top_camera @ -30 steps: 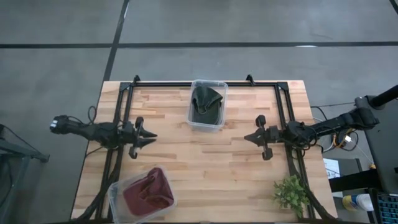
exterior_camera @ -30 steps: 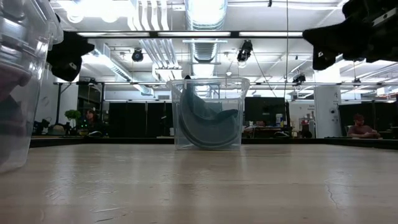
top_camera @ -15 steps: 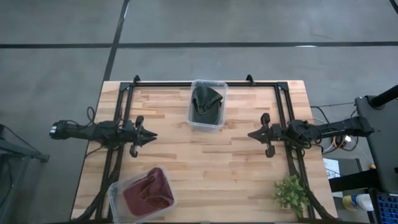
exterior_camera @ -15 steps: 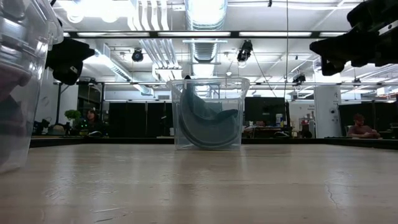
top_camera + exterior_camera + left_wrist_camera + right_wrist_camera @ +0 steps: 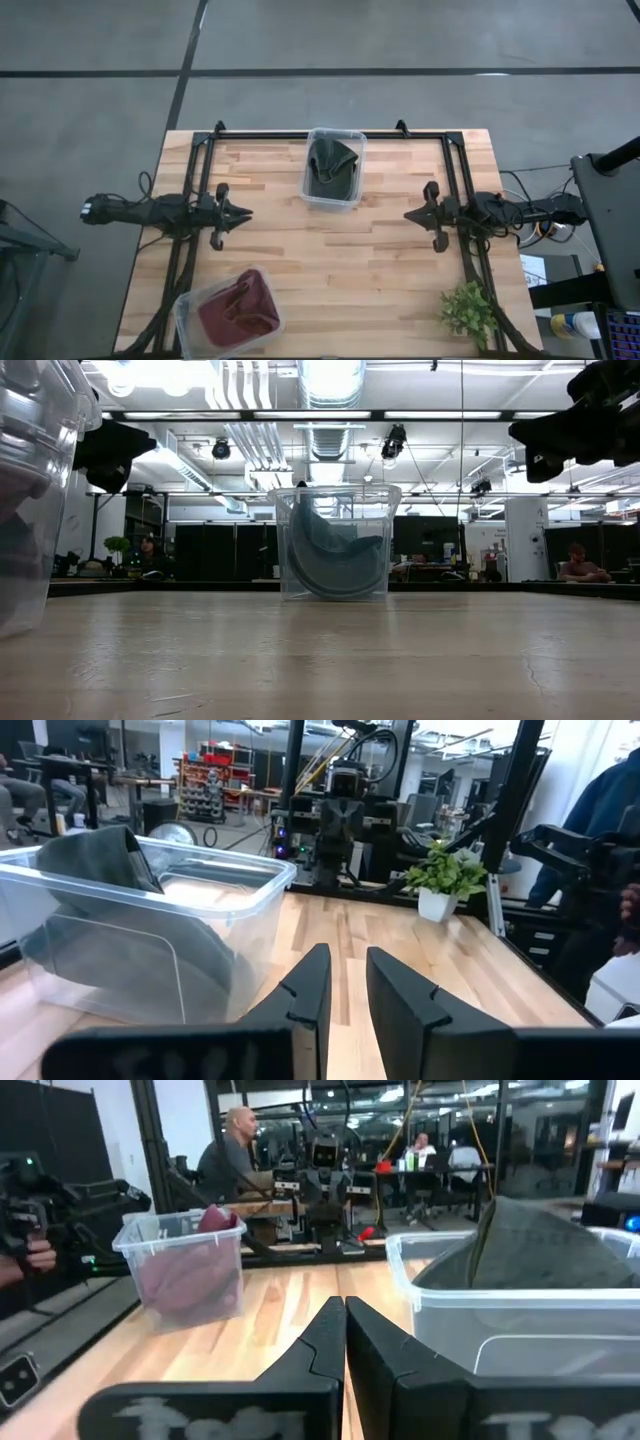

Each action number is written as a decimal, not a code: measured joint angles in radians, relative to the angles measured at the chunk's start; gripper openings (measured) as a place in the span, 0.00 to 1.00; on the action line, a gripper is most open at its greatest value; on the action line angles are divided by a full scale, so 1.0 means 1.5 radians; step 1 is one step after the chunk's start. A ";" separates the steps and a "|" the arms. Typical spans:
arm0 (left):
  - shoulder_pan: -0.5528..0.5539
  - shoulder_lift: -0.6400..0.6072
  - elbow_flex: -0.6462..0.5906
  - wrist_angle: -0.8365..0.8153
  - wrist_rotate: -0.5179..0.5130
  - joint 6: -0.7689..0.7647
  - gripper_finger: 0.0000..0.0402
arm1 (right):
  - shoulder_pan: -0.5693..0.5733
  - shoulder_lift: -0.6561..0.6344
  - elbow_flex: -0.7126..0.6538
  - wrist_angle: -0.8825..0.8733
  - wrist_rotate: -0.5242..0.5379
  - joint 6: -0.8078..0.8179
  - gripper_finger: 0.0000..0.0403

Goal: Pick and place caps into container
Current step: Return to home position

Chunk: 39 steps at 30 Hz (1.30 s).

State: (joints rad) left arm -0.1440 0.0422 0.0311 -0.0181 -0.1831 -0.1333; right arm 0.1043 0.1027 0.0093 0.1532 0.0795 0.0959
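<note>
High view is showing maroon caps (image 5: 238, 308) bunching in the corner container (image 5: 186, 302), their number unclear; left gripper (image 5: 243, 215) is hovering slightly parted, right gripper (image 5: 408, 215) pinched together.

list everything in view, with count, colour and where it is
table: 1, light wood, centre
far container: 1, clear, far-centre
near container: 1, clear, near-left corner
olive caps: count unclear, in far container
maroon caps: count unclear, in near container
plant: 1, green, near-right corner
people: several, room beyond
left gripper: dark, slightly open, empty, left side
right gripper: dark, shut, empty, right side
</note>
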 joint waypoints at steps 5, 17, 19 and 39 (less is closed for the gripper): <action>0.000 0.002 0.000 0.001 -0.001 -0.001 0.15 | 0.000 0.004 0.000 -0.001 0.000 -0.011 0.02; -0.001 0.002 0.000 0.002 -0.001 -0.004 0.15 | 0.000 0.011 0.000 -0.001 0.000 -0.011 0.02; -0.001 0.002 -0.001 0.002 -0.001 -0.003 0.15 | 0.000 0.012 0.000 -0.001 0.000 -0.011 0.02; -0.001 0.002 -0.001 0.002 -0.001 -0.003 0.15 | 0.000 0.012 0.000 -0.001 0.000 -0.012 0.02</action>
State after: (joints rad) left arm -0.1448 0.0452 0.0303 -0.0154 -0.1844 -0.1383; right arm 0.1043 0.1207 0.0093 0.1520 0.0795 0.0784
